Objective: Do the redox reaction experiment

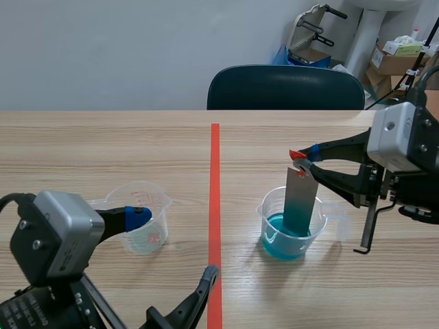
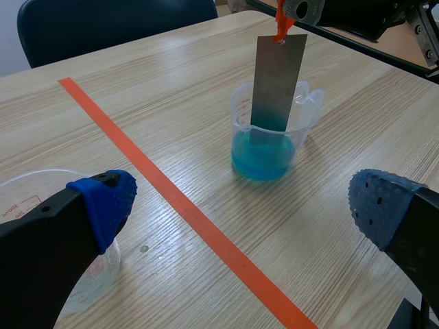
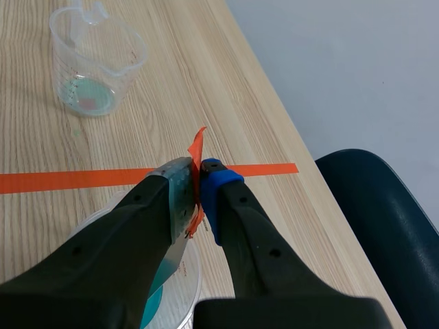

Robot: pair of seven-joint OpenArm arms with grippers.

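Right of the tape line (image 1: 215,205), the right jaws were shut on the orange tab (image 1: 298,154) of the metal strip (image 1: 300,202), its lower end in the beaker (image 1: 267,219) of blue liquid (image 1: 278,241). The left jaws gaped wide, holding nothing, beside the empty beaker (image 1: 140,223). A slip of that thin tab could drop the strip and splash; a sideways pull could tip the beaker.

A dark teal chair (image 1: 285,88) stands at the table's far edge, beyond the right gripper (image 1: 302,162). The light wood-grain table (image 1: 103,151) runs under that gripper and away toward the grey wall (image 1: 103,48). Further beyond the gripper, past the chair, sit cardboard boxes (image 1: 398,62), a blue bag (image 1: 281,55), a folded grey-and-black frame (image 1: 312,24) and a white column (image 1: 370,31).
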